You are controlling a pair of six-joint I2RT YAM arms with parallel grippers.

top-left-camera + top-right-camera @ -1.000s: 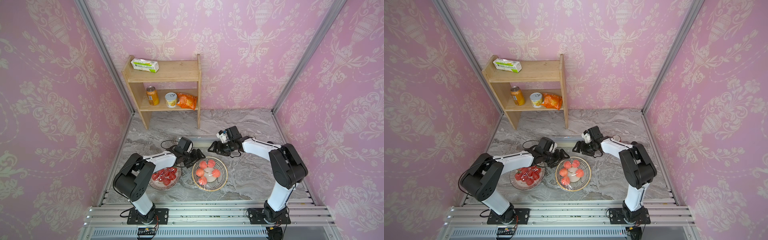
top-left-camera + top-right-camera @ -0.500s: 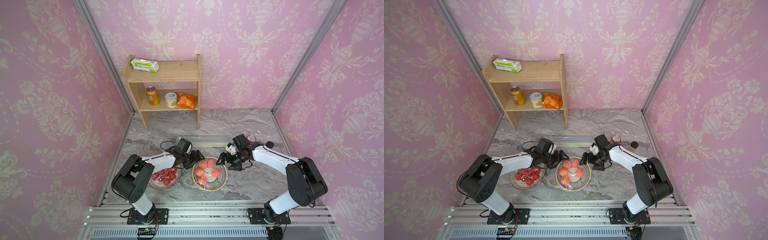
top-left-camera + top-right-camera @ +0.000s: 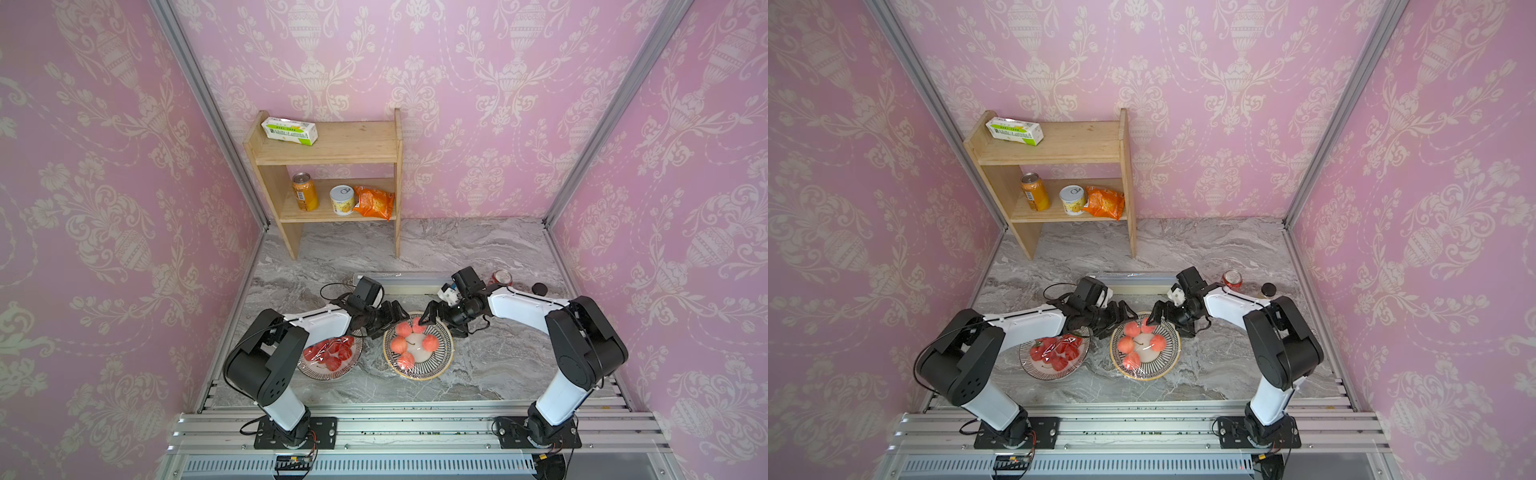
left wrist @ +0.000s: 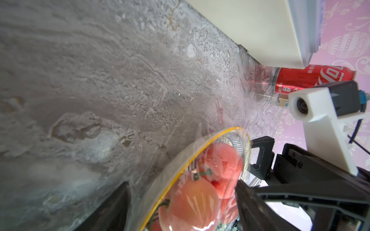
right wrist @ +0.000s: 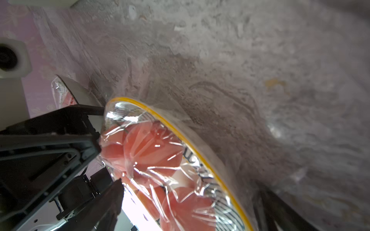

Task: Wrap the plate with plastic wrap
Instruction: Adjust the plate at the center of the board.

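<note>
Plastic wrap [image 5: 160, 156] over the fruit plate [image 3: 444, 357]

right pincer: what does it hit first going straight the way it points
Probably the plastic wrap stretched over the fruit at the plate's far edge; the left pincer sits just beyond, though depth is unclear.

Your inventory: plate [image 3: 445, 356], black-and-white stripes, yellow rim; fruit [image 3: 400, 344], pinkish orange; plastic wrap [image 5: 202, 174], clear, glossy; dispenser box [image 4: 260, 30], cream, grey top; bench [image 3: 498, 365], grey veined marble; can [image 4: 312, 80], red, white lettering; walls [image 3: 457, 83], pink, cream damask.
</note>
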